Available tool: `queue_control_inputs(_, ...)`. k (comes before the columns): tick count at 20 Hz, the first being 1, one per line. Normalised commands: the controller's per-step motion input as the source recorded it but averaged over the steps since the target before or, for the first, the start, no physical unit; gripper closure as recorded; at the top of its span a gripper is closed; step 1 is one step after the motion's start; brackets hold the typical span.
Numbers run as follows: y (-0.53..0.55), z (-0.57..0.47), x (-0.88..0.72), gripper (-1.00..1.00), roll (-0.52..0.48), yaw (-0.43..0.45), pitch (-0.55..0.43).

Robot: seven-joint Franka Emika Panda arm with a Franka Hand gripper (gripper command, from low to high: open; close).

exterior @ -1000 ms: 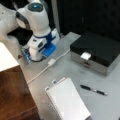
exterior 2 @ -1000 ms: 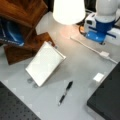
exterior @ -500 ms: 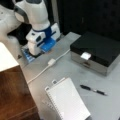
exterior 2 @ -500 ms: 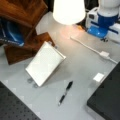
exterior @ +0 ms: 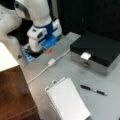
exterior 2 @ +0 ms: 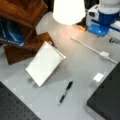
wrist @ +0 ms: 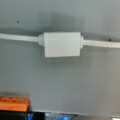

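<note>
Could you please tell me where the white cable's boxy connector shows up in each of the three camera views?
Front view: the white connector lies left of centre on the grey table, below the arm's blue-and-white head.
Front view: the connector lies at the right edge, below the blue arm part.
Wrist view: the connector fills the upper middle.
Shared landmark: the white cable runs out of both its ends in every view.

We see white spiral notebook (exterior: 68, 101) near tabletop's bottom edge | black pen (exterior: 93, 90) beside it | black metal box (exterior: 98, 51) right edge
</note>
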Motion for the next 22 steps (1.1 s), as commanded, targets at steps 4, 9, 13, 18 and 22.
queue_control_inputs(4, 0.02, 0.3, 0.32, -1.0, 0.138, -0.112, 0.165)
queue_control_inputs(9, 0.03, 0.27, 0.4, -1.0, 0.25, -0.12, 0.18)
queue_control_inputs(13, 0.08, 0.17, 0.51, -1.0, 0.278, -0.121, 0.177)
queue_control_inputs(18, 0.11, 0.16, 0.6, -1.0, 0.253, -0.052, 0.166)
queue_control_inputs(22, 0.08, 0.18, 0.48, -1.0, 0.278, 0.058, 0.181)
